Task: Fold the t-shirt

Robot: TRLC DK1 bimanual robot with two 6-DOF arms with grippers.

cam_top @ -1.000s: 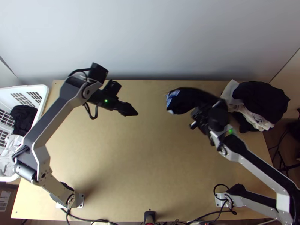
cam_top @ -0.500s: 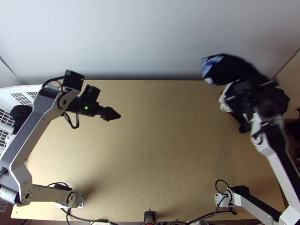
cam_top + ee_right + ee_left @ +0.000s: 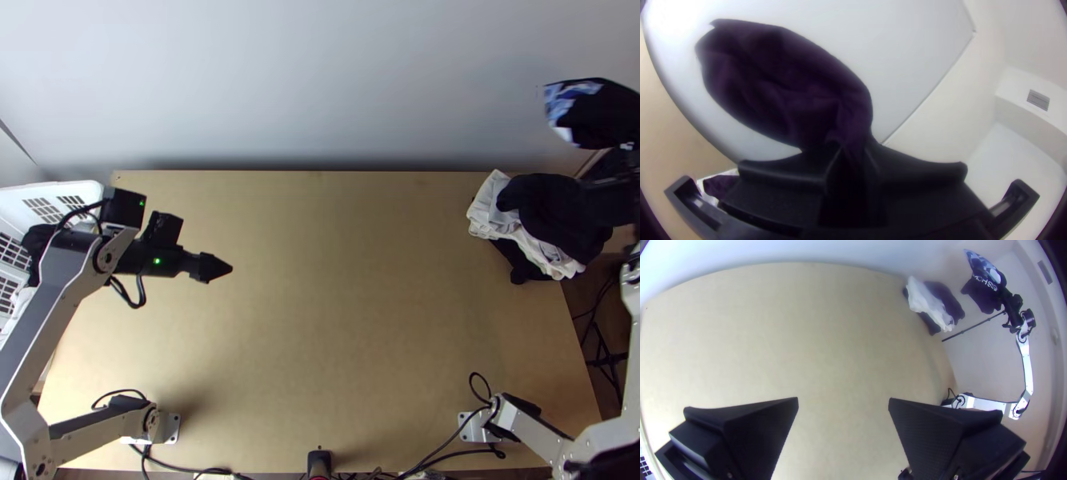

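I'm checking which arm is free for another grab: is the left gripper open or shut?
Open: the left gripper has its two black fingers wide apart, with the wooden table visible between them.

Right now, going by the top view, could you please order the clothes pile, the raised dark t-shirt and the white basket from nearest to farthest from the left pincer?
From the left pincer:
1. White basket, at the table's left edge.
2. Clothes pile, at the table's far right corner.
3. Dark t-shirt, farther right, held up by the right pincer.
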